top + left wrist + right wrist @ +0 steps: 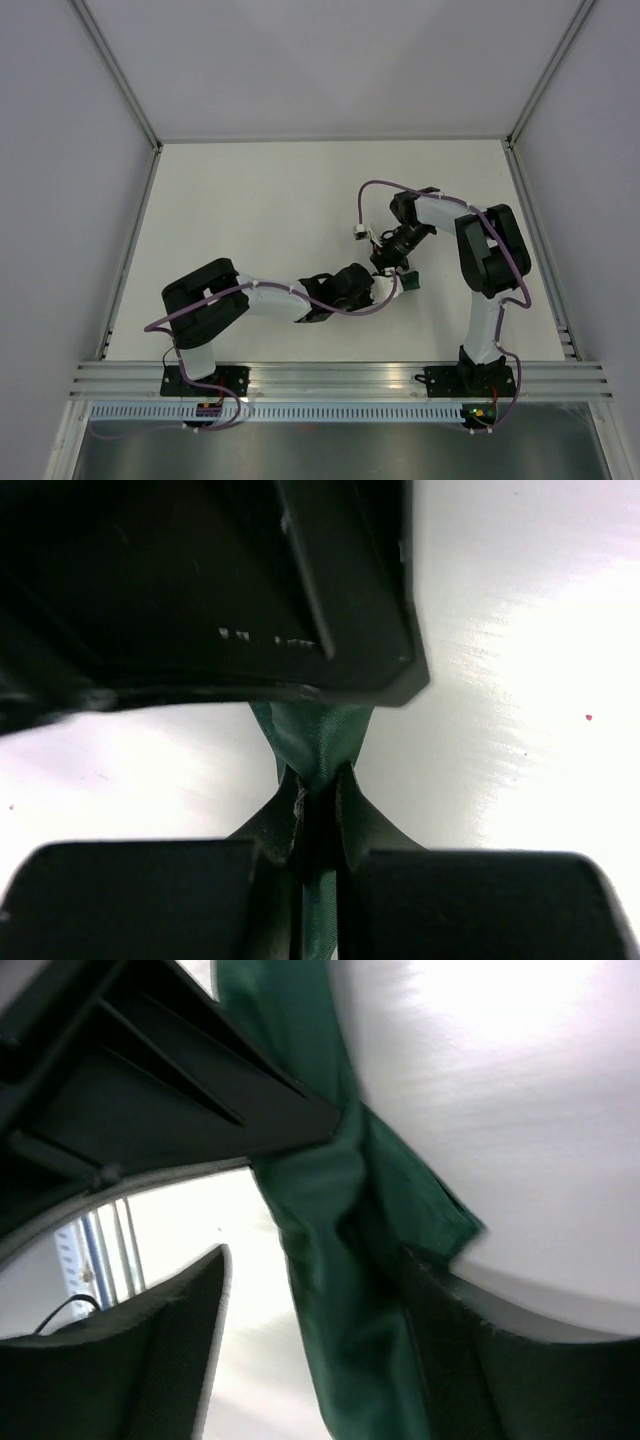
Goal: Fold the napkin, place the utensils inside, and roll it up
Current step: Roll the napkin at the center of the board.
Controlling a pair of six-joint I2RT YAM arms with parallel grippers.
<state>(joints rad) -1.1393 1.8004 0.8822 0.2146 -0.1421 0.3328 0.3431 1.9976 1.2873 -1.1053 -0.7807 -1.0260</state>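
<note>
The two arms are bolted side by side at the near edge of the desk. The left arm stretches rightward across the desk. The right arm stands up from its base and bends back leftward, so the two meet right of centre. There the left end effector lies nearer the bases, just before the right end effector, with the napkin bunched between them, above the desk. A strip of the napkin is pinched between the left fingers and runs on under the right end effector. Between the right fingers it lies against one and apart from the other.
</note>
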